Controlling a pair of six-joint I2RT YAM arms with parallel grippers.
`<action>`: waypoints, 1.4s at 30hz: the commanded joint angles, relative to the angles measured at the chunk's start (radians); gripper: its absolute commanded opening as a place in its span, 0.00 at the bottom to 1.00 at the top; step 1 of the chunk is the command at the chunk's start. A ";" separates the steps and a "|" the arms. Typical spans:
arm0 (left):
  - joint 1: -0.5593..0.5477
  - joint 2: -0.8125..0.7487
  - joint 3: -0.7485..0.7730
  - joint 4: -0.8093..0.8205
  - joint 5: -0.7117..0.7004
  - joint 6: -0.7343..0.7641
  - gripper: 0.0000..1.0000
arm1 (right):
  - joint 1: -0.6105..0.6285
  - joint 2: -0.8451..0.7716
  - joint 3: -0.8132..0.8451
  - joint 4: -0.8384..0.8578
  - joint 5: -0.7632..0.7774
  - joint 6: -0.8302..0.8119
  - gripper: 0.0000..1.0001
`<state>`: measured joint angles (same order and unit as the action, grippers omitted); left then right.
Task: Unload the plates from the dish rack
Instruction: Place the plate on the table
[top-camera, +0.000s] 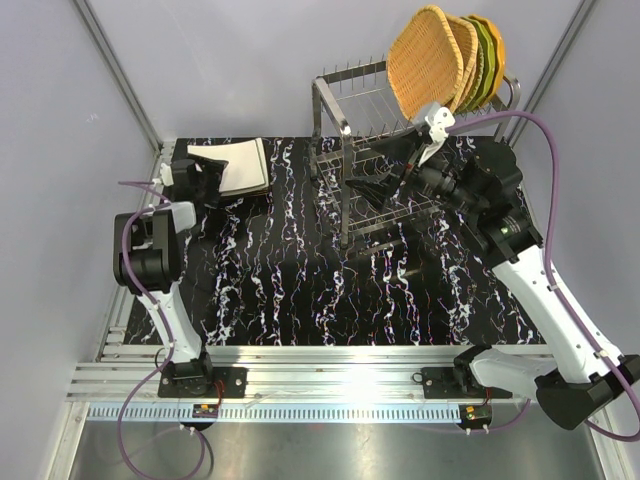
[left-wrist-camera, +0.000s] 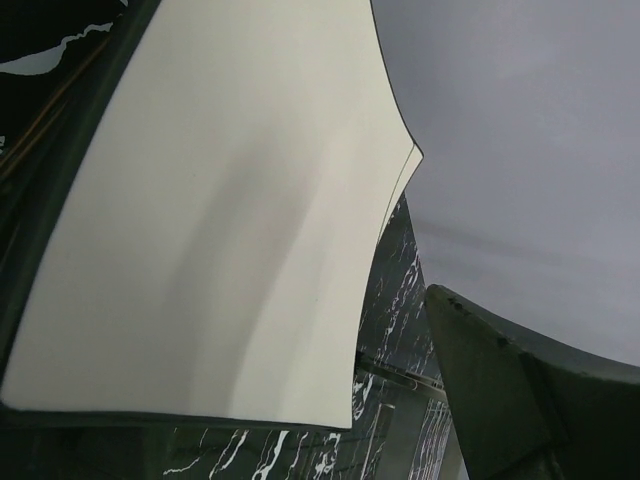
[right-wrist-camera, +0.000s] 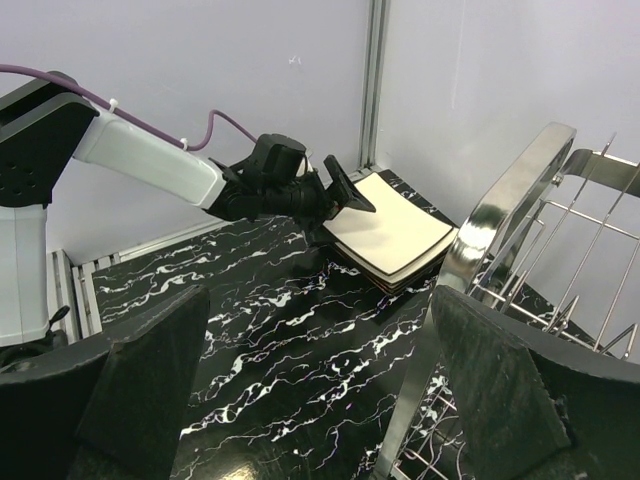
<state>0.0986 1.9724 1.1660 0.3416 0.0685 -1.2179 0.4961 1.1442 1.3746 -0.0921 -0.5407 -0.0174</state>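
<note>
Spread wide, the left gripper (top-camera: 213, 172) straddles the near edge of the stack of square cream plates (top-camera: 246, 165), which lies flat at the far left of the black marbled table (top-camera: 300, 290); it pinches nothing. If it pulls away low, a finger could drag the top plate askew. To the right, the silver wire dish rack (top-camera: 333, 95) holds woven orange-tan, green and orange plates (top-camera: 432, 60) leaning together on its upper tier. The right gripper (top-camera: 385, 168) hovers beside the rack, jaws fully apart and empty. Reaching up, it could snag the prongs or tip neighbouring plates.
</note>
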 joint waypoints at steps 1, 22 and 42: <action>-0.002 -0.063 0.052 -0.048 0.040 0.047 0.96 | -0.005 -0.031 -0.006 0.046 -0.005 0.011 1.00; 0.000 -0.035 0.150 -0.357 0.066 0.092 0.99 | -0.008 -0.047 -0.025 0.051 -0.005 0.011 1.00; 0.044 -0.040 -0.020 -0.052 0.204 -0.011 0.99 | -0.011 -0.054 -0.039 0.051 -0.005 0.011 1.00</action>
<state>0.1333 1.9545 1.1870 0.2401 0.2127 -1.2186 0.4934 1.1126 1.3399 -0.0799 -0.5411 -0.0101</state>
